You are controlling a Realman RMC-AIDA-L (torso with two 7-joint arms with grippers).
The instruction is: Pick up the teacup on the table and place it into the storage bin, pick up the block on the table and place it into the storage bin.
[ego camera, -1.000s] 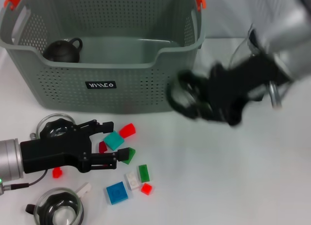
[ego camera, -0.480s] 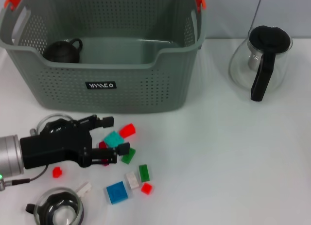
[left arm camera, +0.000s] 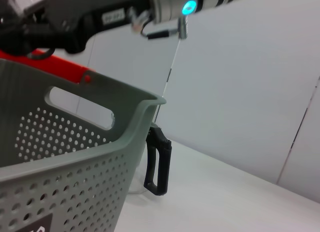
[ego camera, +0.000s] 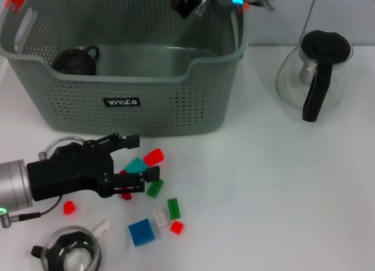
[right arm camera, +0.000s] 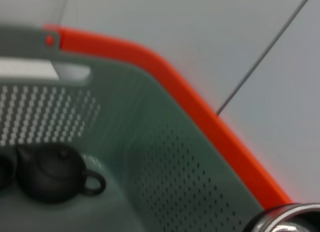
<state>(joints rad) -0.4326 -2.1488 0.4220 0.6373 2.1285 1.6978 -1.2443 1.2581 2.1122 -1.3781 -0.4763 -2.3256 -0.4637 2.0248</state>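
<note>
Here the storage bin (ego camera: 126,78) stands at the tabletop's (ego camera: 281,195) far side, a dark teapot (ego camera: 76,60) inside. The right tool (ego camera: 190,2) hovers over its rear rim; I cannot tell its grip. Just before the bin, the left tool (ego camera: 137,160) hovers, jaws apart, well above the teal block (ego camera: 136,165), which lies nearest it

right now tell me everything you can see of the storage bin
The storage bin is a large grey-green perforated plastic basket with orange handle clips, cut-out grips and a small black label on its front. It stands upright at the table's far side. A dark teapot sits inside at the robot's left corner. The right gripper is above its back rim.
</note>
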